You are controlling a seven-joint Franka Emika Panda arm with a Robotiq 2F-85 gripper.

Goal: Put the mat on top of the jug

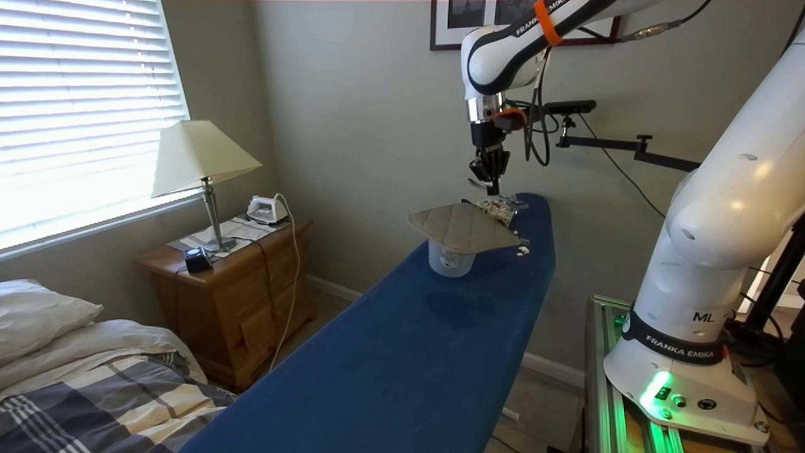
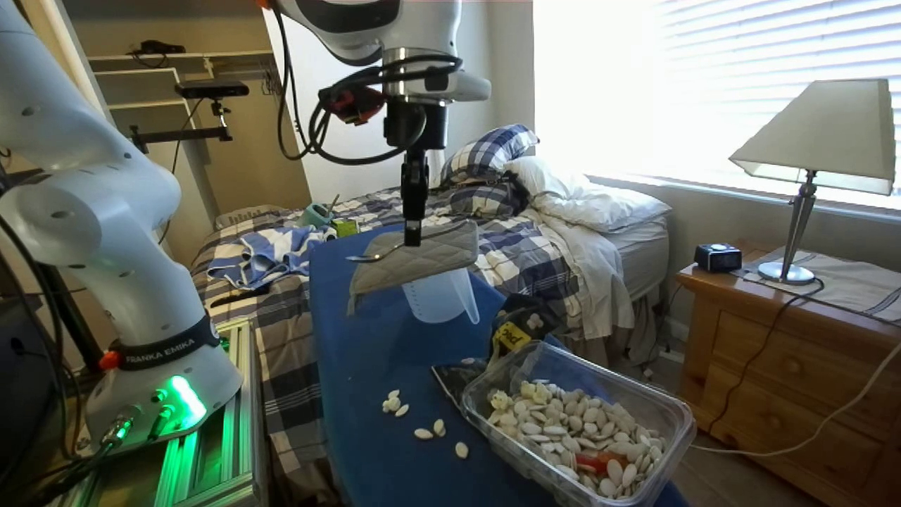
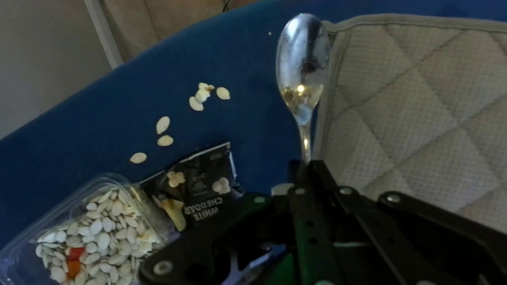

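Quilted mat (image 1: 465, 228) tilts atop graduated jug (image 2: 435, 299) near long edge of ironing board (image 1: 402, 340); placing of spoon looks not yet done. Gripper (image 2: 412, 235) clenches spoon (image 3: 303, 65).

Seeds (image 2: 577, 422) in clear tub (image 2: 633, 394); black bag (image 3: 202, 180) beside; lamp (image 2: 820, 134) on nightstand (image 2: 774, 345).

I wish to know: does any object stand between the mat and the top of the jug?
Nothing visible does: in both exterior views the mat rests on top of the jug. The spoon in the hand is near the mat's edge, not between them.
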